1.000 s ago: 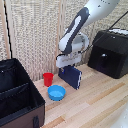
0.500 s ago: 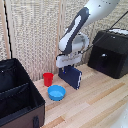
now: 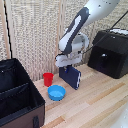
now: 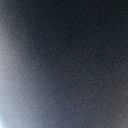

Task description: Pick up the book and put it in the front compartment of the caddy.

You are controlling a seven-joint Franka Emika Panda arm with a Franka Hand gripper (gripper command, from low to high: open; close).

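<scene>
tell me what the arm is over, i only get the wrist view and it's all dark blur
observer: your gripper is right down at the top edge of the thin dark navy-blue hardcover book, which stands upright on the wooden table.
operator: are the fingers closed on it
observer: cannot tell, the exterior view is too coarse there.
operator: where's the caddy
observer: the large black fabric caddy sits at the exterior view's left, past a red cup and a round blue bowl.

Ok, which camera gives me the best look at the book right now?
The exterior view. It shows the navy book standing on the table beneath the gripper, beside the red cup. The wrist view is only a dark blur, with nothing recognisable as the book.
</scene>
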